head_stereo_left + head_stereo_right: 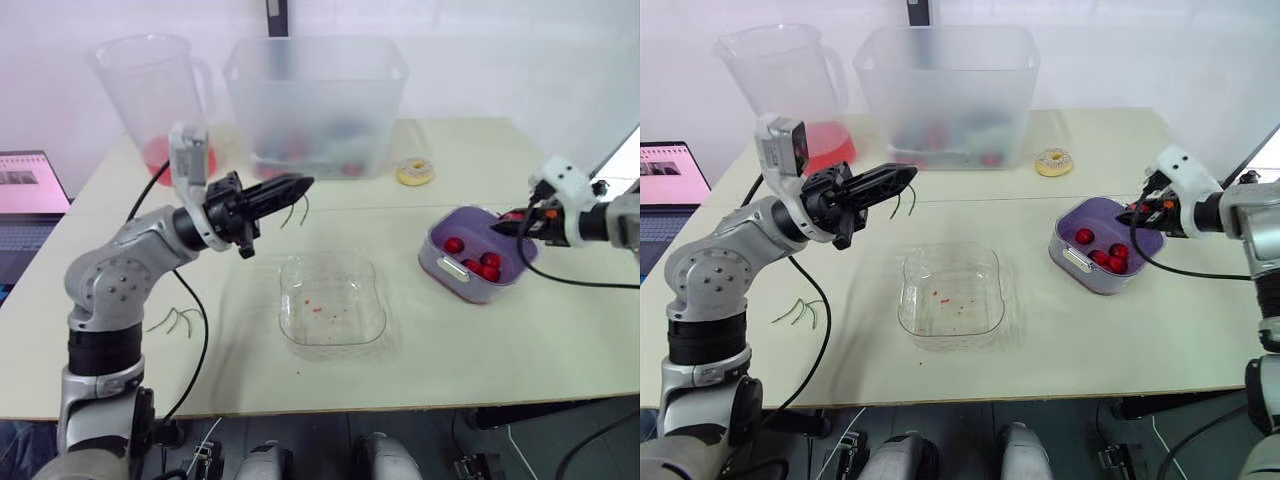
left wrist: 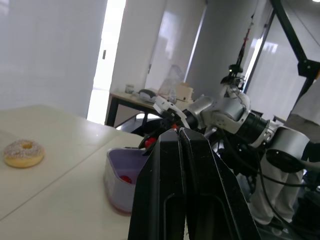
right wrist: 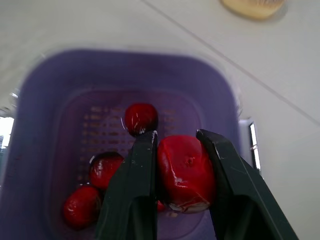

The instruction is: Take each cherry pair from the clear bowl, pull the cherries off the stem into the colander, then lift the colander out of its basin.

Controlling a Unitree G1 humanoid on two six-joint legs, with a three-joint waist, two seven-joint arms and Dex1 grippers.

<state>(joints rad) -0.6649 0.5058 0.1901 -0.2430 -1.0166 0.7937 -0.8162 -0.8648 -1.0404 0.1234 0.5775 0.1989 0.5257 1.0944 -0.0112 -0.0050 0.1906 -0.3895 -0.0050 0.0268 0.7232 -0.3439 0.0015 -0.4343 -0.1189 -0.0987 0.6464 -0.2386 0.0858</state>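
The clear bowl point(image 1: 375, 290) sits mid-table, holding no cherries, just red specks. My left gripper point(image 1: 302, 184) hovers above the table beyond the bowl's far left corner, shut on a bare green stem point(image 1: 296, 212) that dangles from its tips. The purple colander point(image 1: 440, 262) rests in its basin on the right with several red cherries point(image 1: 455, 245) inside. My right gripper point(image 3: 175, 137) hangs just over the colander, shut on one red cherry point(image 3: 186, 172); it also appears in the right eye view point(image 1: 1132, 213).
Loose green stems point(image 1: 178, 320) lie on the table at the left. At the back stand a large clear bin point(image 1: 315, 100) and a pitcher point(image 1: 155, 95) with red liquid. A sprinkled donut point(image 1: 414, 172) lies behind the colander. A laptop point(image 1: 25, 200) sits far left.
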